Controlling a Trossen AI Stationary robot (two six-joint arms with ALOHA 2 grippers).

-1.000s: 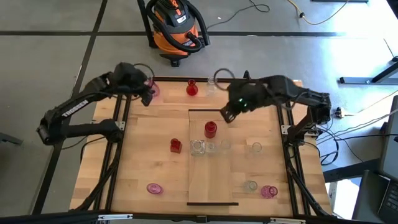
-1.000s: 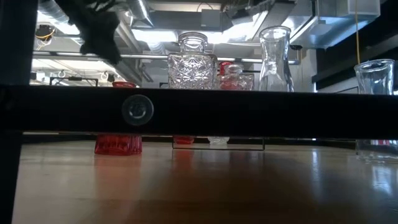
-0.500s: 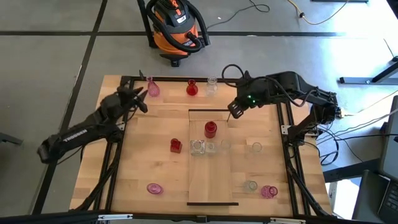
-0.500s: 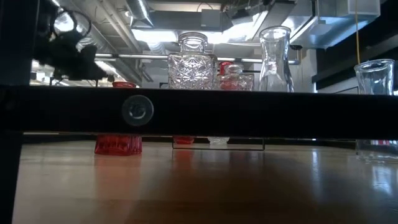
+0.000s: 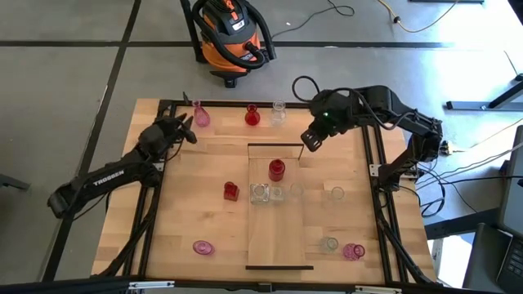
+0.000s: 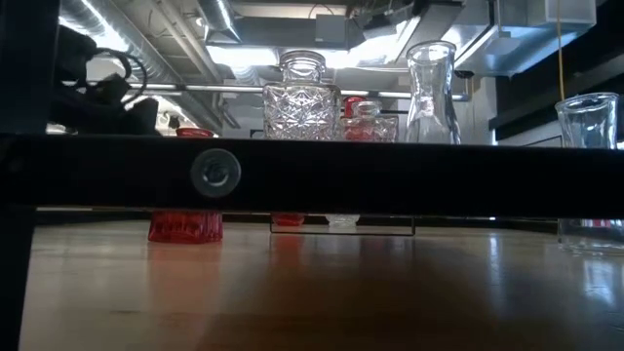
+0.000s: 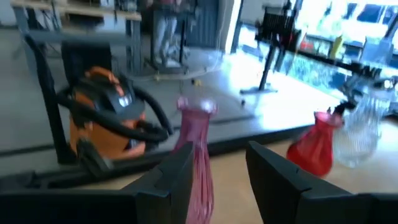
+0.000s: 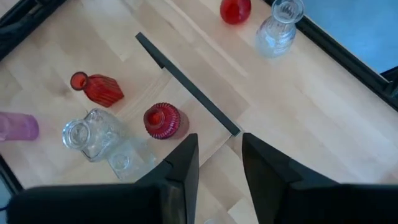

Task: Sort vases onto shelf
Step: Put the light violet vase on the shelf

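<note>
A pink vase [image 5: 200,117] stands upright on its base at the table's far left. My left gripper [image 5: 188,131] is open just short of it, pointing level at it; in the left wrist view the pink vase [image 7: 196,155] stands beyond the fingertips, untouched. A red vase [image 5: 252,116] and a clear vase [image 5: 278,113] stand along the far edge. The shelf [image 5: 282,237] lies mid-table, carrying a red vase [image 5: 277,170] and clear vases [image 5: 260,193]. My right gripper [image 5: 310,140] hovers open above the shelf's far right corner, holding nothing.
A red vase [image 5: 231,191] stands left of the shelf, and a pink one [image 5: 203,247] near the front left. Clear vases [image 5: 336,193] [image 5: 329,243] and a pink one [image 5: 353,251] stand at the right. Black frame rails [image 5: 155,204] run along both table sides.
My left gripper has come down from above the pink vase and drawn back toward the table's left edge, tipping from pointing steeply down to level. The pink vase stays standing. My right gripper has drifted a little toward the far right.
</note>
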